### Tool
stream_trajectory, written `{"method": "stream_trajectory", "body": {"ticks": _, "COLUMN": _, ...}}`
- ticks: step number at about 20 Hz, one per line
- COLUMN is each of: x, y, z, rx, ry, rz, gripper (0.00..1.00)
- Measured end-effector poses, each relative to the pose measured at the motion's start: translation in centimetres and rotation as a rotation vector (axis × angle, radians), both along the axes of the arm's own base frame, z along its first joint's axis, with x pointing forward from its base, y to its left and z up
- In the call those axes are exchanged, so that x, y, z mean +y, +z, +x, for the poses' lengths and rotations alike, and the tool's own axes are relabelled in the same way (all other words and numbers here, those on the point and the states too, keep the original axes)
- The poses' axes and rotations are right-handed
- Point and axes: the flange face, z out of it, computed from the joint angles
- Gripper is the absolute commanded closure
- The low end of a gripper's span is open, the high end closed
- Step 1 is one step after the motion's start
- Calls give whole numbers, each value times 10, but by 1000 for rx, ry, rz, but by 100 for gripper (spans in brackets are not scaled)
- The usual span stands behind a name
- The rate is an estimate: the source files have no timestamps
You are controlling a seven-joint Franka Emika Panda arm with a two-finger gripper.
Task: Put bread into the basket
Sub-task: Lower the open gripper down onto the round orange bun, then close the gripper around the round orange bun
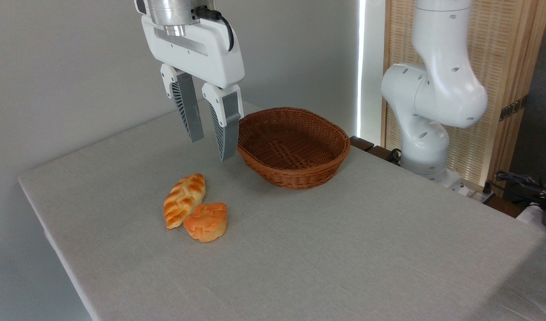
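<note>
The basket (293, 147) at frame centre holds nothing; the bread (206, 221) sits on the table (344, 249) lower left, touching a braided loaf (184, 199). The gripper (211, 149) hangs above, jaws spread.

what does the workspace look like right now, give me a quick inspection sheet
surface: table under a plain grey cloth
job's things: bread on the cloth, touching the braided loaf; basket empty, apart from both
clutter: nothing seen beyond the loaf
grippers: gripper open, empty, raised beside the basket's left rim
cables: black cable at the wrist; more cables off the right edge
surroundings: grey wall, arm base, slatted wooden panel
</note>
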Motion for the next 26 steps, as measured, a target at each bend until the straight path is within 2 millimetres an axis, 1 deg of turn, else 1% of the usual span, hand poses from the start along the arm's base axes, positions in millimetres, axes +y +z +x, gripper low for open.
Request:
{"method": "stream_trajectory", "body": {"ticks": 10, "x": -3, "y": -3, "z": -1, "rx": 18, "ry": -6, "rz": 2, "gripper": 0}}
{"method": "stream_trajectory", "body": {"ticks": 13, "x": -8, "y": -13, "z": 2, "rx": 30, "ry": -15, "rz": 3, "gripper": 0}}
{"method": "stream_trajectory", "body": {"ticks": 14, "x": -12, "y": -22, "z": 5, "rx": 30, "ry": -21, "rz": 3, "gripper": 0}}
{"method": "stream_trajectory", "body": {"ticks": 15, "x": -16, "y": -35, "z": 10, "rx": 25, "ry": -26, "rz": 2, "gripper": 0}}
{"method": "stream_trajectory", "body": {"ticks": 17, "x": -25, "y": -69, "z": 17, "rx": 15, "ry": -39, "rz": 1, "gripper": 0}}
{"method": "stream_trajectory", "body": {"ticks": 19, "x": -41, "y": -105, "z": 20, "rx": 15, "ry": -62, "rz": 0, "gripper": 0}}
{"method": "stream_trajectory", "body": {"ticks": 20, "x": -47, "y": -119, "z": 20, "rx": 20, "ry": -73, "rz": 0, "gripper": 0}}
{"method": "stream_trajectory", "body": {"ticks": 22, "x": -58, "y": -139, "z": 18, "rx": 33, "ry": -91, "rz": 1, "gripper": 0}}
{"method": "stream_trajectory", "body": {"ticks": 26, "x": -73, "y": -169, "z": 15, "rx": 43, "ry": -117, "rz": 1, "gripper": 0}}
